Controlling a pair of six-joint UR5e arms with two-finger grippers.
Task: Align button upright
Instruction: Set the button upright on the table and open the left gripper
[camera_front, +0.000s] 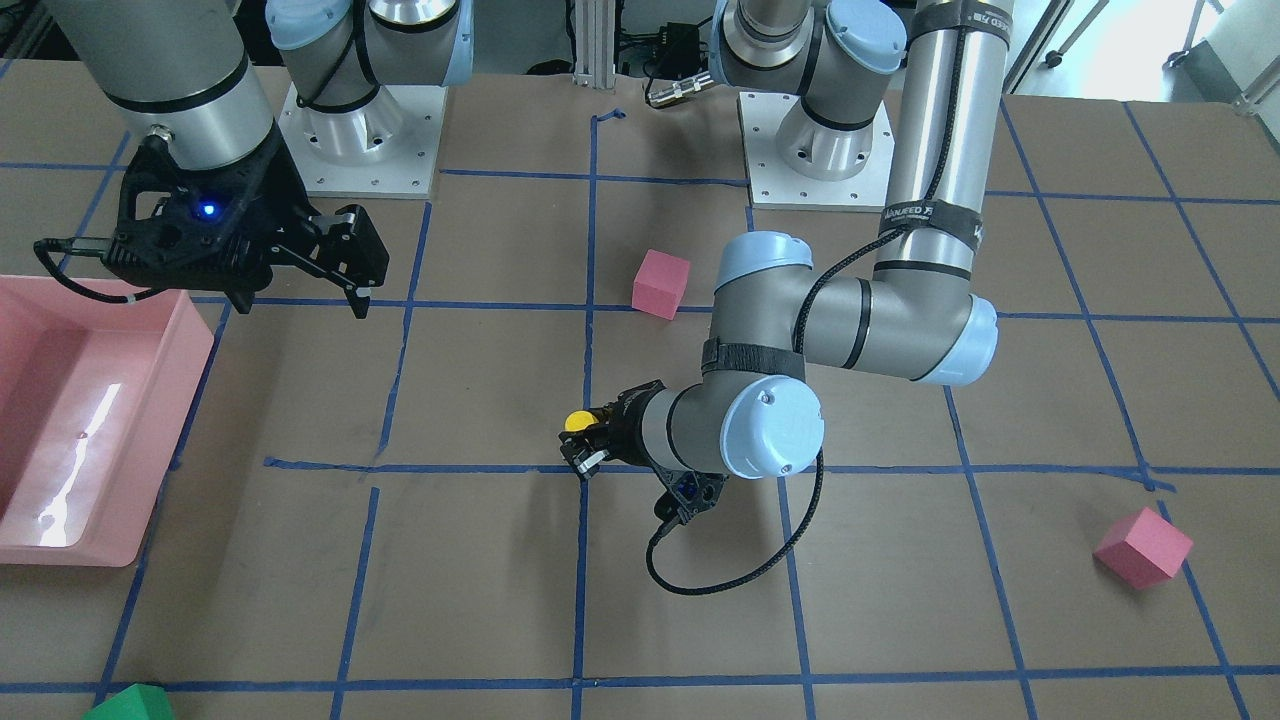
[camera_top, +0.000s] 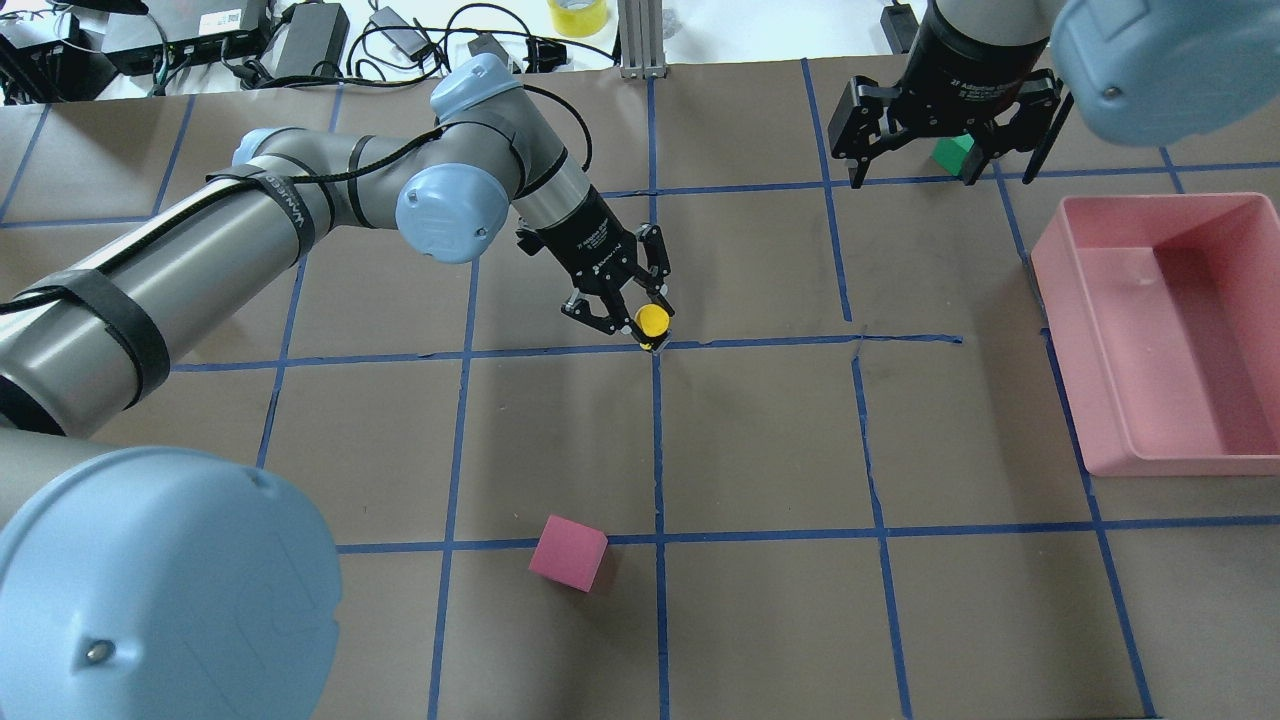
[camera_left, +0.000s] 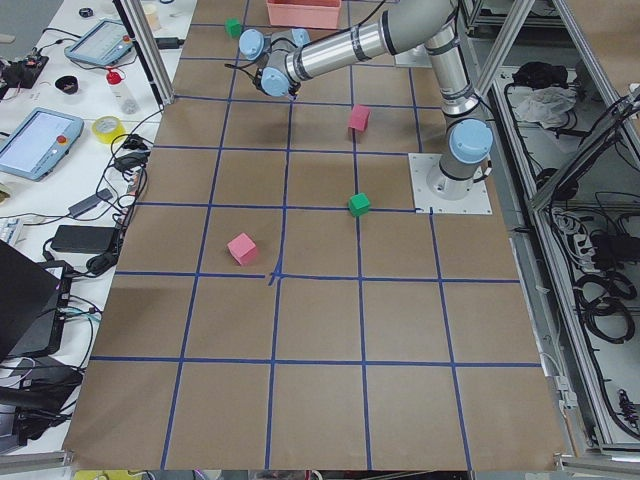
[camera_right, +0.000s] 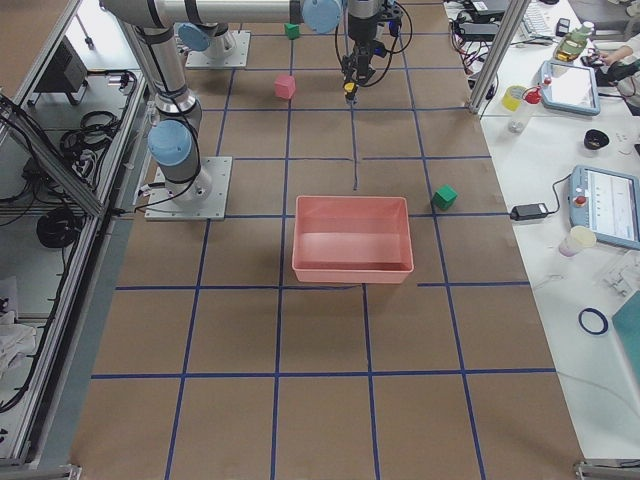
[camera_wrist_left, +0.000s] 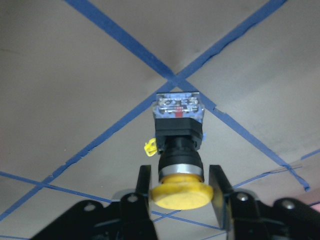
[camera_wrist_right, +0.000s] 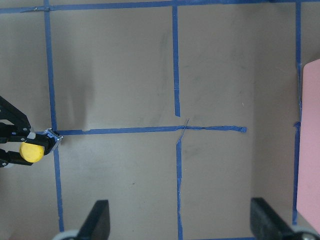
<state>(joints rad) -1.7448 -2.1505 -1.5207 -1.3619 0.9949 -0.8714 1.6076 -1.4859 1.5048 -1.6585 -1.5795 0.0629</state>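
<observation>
The button (camera_wrist_left: 178, 131) has a round yellow cap (camera_wrist_left: 181, 192), a black neck and a blocky grey-black base with a red mark. My left gripper (camera_wrist_left: 180, 176) is shut on it, one finger on each side of the cap. The base points away from the gripper, at or just above a blue tape crossing. In the overhead view the gripper (camera_top: 640, 312) is tilted and holds the button (camera_top: 652, 321) near the table's middle. It also shows in the front view (camera_front: 577, 421). My right gripper (camera_top: 915, 150) is open and empty, raised at the right.
A pink bin (camera_top: 1060, 300) stands by the right arm. One pink cube (camera_top: 568, 552) lies close to the robot and another (camera_front: 1143, 547) lies on the left arm's side. A green cube (camera_top: 955, 152) lies beyond the right gripper.
</observation>
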